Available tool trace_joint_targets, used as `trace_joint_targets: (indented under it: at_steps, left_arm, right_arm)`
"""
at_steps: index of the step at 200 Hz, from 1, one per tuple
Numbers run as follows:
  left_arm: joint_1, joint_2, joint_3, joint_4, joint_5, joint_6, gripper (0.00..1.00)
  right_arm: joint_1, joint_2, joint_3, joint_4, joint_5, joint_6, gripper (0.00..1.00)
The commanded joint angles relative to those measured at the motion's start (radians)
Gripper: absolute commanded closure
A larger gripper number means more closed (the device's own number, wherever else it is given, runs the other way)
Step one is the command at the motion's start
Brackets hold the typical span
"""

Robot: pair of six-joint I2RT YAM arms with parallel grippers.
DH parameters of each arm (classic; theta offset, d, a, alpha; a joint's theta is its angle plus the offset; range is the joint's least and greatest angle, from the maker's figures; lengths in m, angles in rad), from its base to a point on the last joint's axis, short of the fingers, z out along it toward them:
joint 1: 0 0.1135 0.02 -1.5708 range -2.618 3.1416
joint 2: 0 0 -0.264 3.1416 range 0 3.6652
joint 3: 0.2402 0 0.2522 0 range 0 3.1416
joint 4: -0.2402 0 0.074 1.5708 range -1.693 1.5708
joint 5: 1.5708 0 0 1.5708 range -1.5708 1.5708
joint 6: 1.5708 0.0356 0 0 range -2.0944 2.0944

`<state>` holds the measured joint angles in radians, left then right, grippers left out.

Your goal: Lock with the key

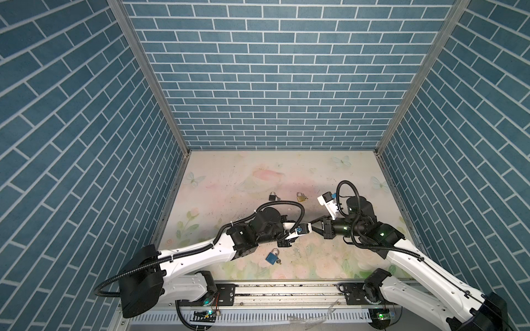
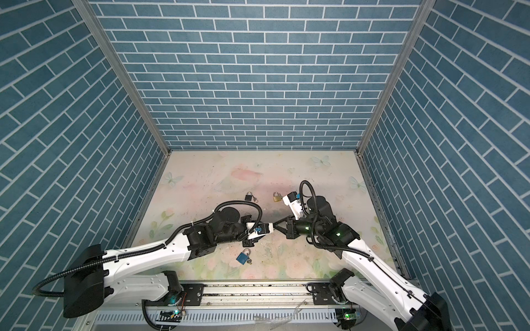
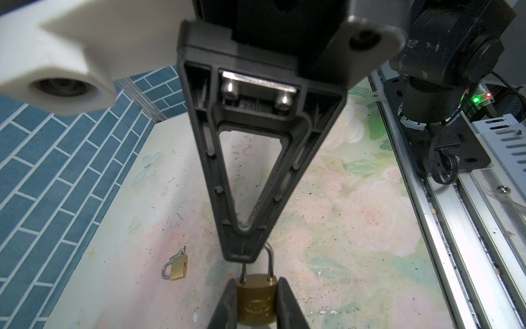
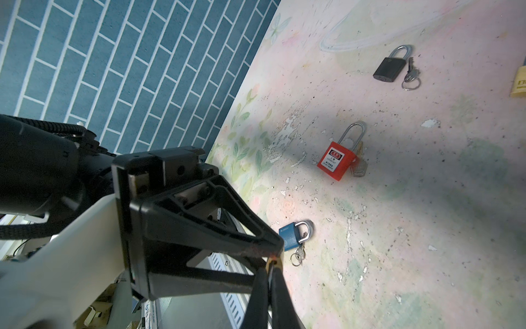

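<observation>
My left gripper (image 3: pixel 257 282) is shut on the body of a brass padlock (image 3: pixel 257 303), one finger on each side, shackle pointing away from the wrist. My right gripper (image 3: pixel 242 256) comes in from the opposite side and is shut on the top of the padlock's steel shackle (image 3: pixel 270 263). In the right wrist view, a sliver of brass shows at the closed tips of my right gripper (image 4: pixel 271 263). In both top views the two grippers meet mid-table, right gripper (image 1: pixel 311 227) (image 2: pixel 274 226) tip to tip with the left. The key for this padlock is hidden.
On the floral mat lie a small brass padlock (image 1: pixel 301 197) (image 3: pixel 178 267), a black padlock (image 1: pixel 273 196) (image 4: pixel 388 69), a blue padlock (image 1: pixel 272 257) (image 4: pixel 293 237) and a red padlock (image 4: pixel 338 161), each with keys beside it. Blue brick walls enclose three sides; a metal rail (image 1: pixel 286 289) runs along the front.
</observation>
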<state>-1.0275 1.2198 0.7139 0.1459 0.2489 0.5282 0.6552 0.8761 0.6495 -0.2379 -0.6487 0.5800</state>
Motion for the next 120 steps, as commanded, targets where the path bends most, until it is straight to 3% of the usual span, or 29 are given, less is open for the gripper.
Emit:
trace_joint_targets:
  at_steps: [1,120]
  left_arm:
    - [-0.003,0.003,0.021,0.034,-0.001,0.016,1.0]
    - [-0.002,0.028,0.076,0.066,0.018,0.026,1.0]
  right_arm:
    - [0.001,0.004,-0.019,0.017,-0.033,0.011,1.0]
    - [0.001,0.037,-0.08,0.066,-0.109,-0.019,1.0]
